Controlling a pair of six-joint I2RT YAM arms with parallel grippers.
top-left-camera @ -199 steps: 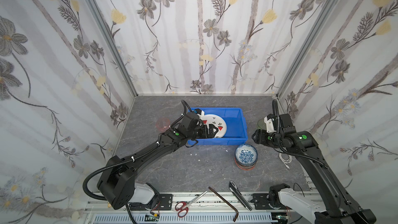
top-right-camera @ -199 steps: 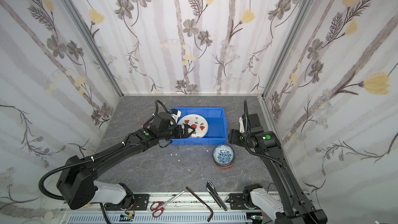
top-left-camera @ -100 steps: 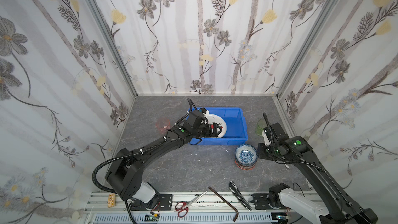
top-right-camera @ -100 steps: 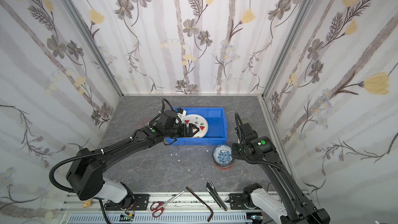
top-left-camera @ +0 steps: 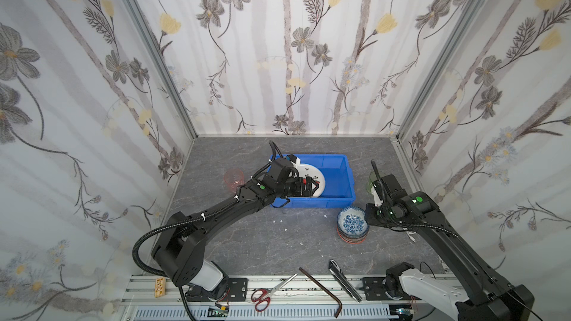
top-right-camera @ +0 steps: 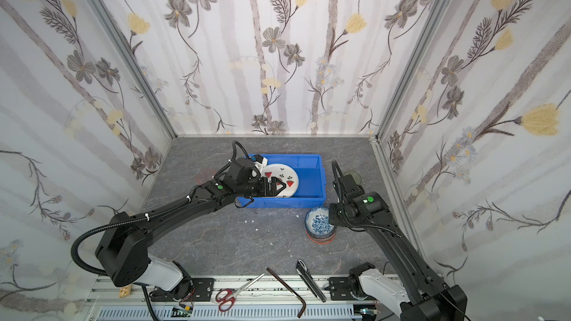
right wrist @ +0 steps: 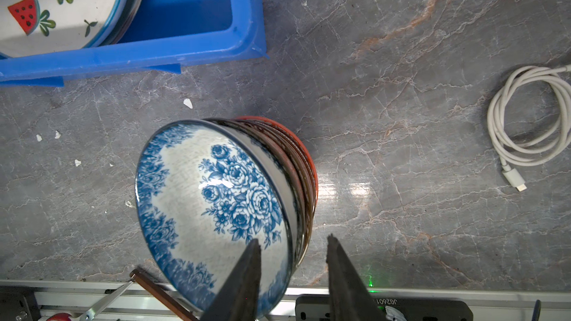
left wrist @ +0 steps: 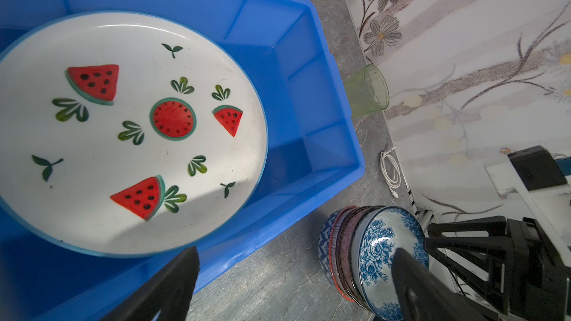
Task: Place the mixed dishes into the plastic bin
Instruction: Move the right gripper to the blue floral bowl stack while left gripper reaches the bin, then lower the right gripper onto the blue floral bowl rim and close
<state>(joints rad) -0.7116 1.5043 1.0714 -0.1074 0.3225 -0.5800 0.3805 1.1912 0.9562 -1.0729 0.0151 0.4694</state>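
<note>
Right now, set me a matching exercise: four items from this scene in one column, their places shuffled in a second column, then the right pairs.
Items
1. watermelon plate
2. blue floral bowl
3. green tumbler
4. red-handled scissors

Places
A. on the front rail
B. inside the blue bin
C. on top of the bowl stack
D. on the table, beside the bin's end

Pairs: 1-B, 2-C, 3-D, 4-A
</note>
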